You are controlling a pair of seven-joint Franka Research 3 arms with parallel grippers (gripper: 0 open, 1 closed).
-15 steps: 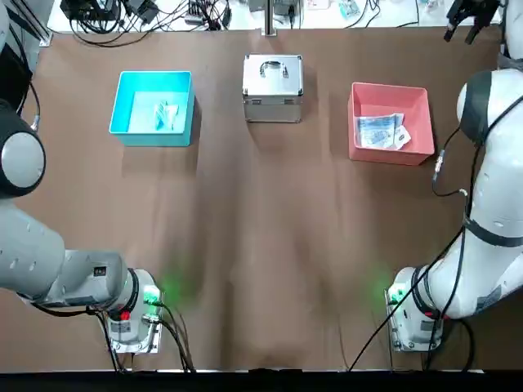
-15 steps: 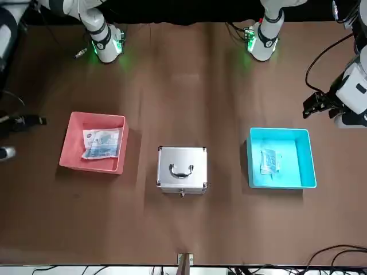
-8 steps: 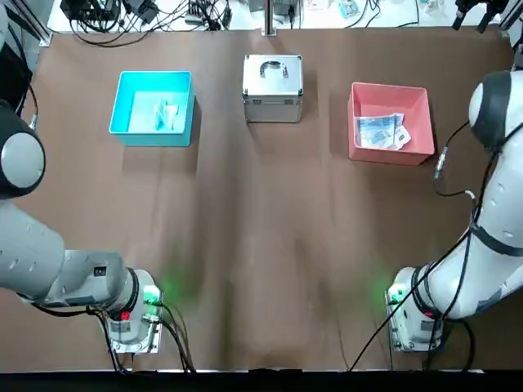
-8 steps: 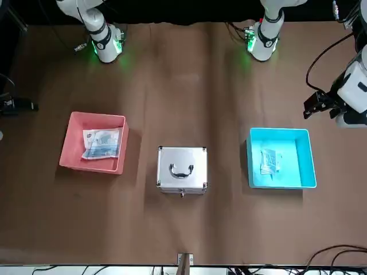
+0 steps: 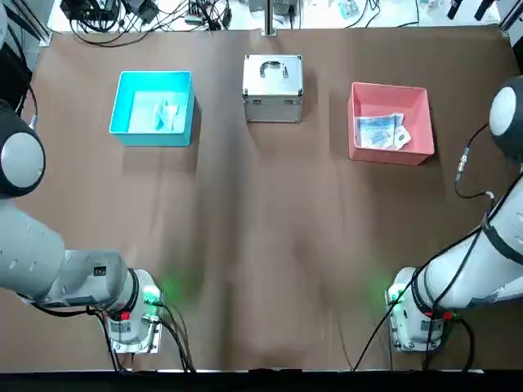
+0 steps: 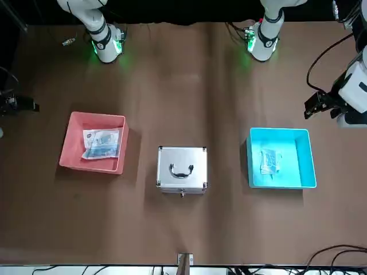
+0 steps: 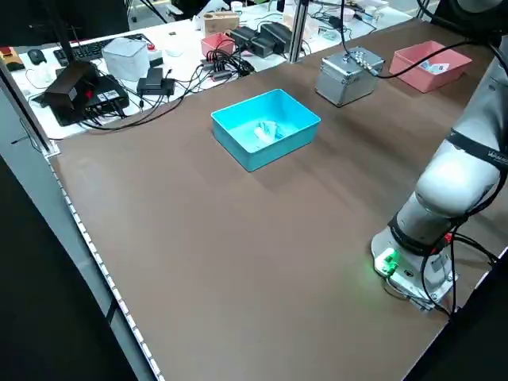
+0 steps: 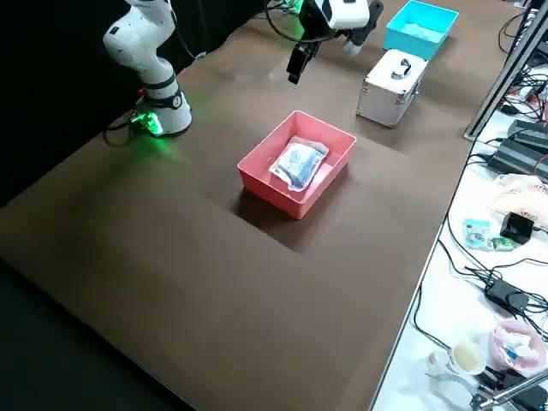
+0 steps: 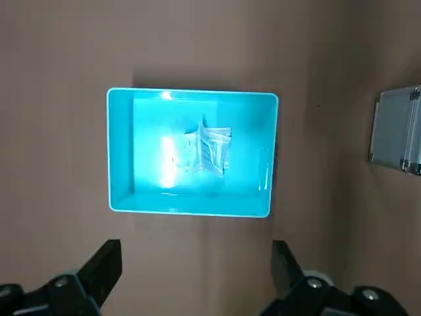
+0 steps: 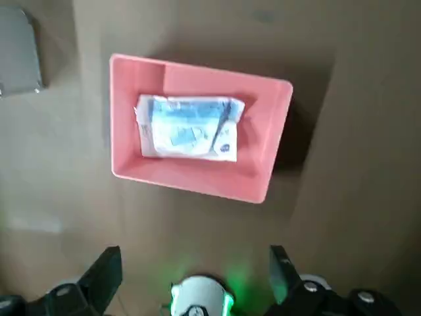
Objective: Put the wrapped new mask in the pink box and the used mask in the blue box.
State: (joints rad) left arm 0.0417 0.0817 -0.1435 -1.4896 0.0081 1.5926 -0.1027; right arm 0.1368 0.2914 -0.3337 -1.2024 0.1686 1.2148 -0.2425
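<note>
Since the earlier frame the right arm has swung further outward, its pincer (image 10: 191, 273) now high beyond the pink box with fingers spread, holding nothing. Brown counter (image 5: 261, 245) unchanged. Silver case (image 5: 273, 87) stands between the bins. Pink box (image 5: 391, 157) holds the wrapped new mask (image 5: 381, 131) — lying flat inside. Blue box (image 5: 131, 135) holds the used mask (image 5: 166, 115). Left pincer (image 9: 194, 273) hangs above the blue box — released, empty.

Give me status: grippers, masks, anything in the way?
Left gripper open, empty, above blue box. Right gripper open, empty, above pink box. Used mask in blue box, wrapped mask in pink box. Nothing in the way.
</note>
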